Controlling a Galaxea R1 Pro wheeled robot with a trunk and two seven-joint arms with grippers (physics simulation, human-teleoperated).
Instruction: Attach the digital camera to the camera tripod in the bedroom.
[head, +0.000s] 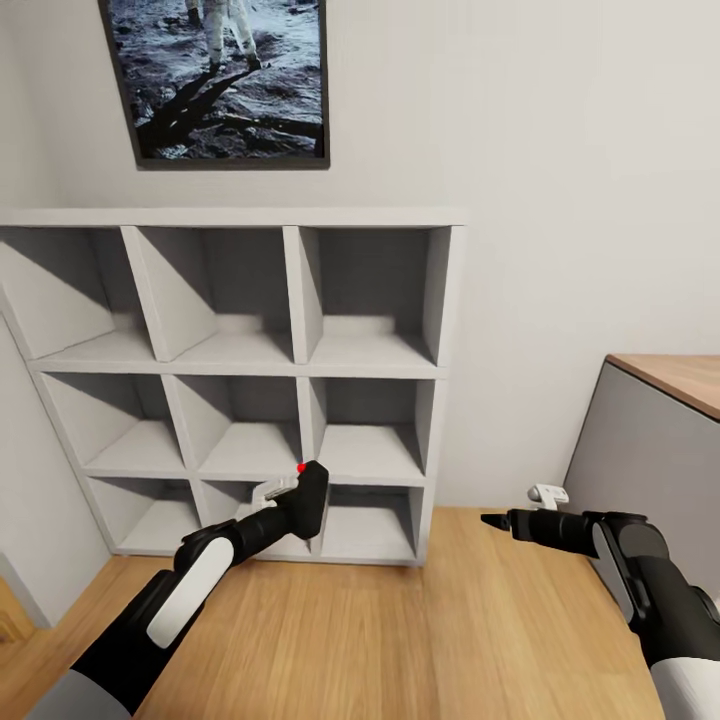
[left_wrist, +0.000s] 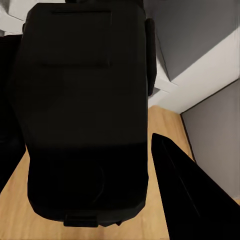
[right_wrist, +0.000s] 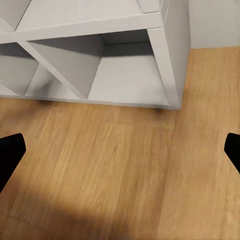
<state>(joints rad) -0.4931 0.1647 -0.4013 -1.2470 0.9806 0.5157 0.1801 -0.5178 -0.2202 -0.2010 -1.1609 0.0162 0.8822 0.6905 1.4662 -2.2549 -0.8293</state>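
We see a light wood plank floor (head: 400, 630) bearing white cube shelves (head: 300, 380) against the wall.

White cube shelves (head: 240, 370) stand against a white wall (head: 560, 180), their compartments bare and shadowed. A framed moon-landing photograph (head: 215, 75) hangs at 11 o'clock. Light wood plank floor (head: 440, 640) spreads below. A grey wood-topped cabinet (head: 655, 440) sits at 3 o'clock.

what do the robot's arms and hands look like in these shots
Both arms are glossy black with white shell panels along the forearm and near the shoulder. The left hand carries a pale grey bracket at its wrist; the right hand has a small white bracket on top and tapers to pointed black fingers. No cables are visible.
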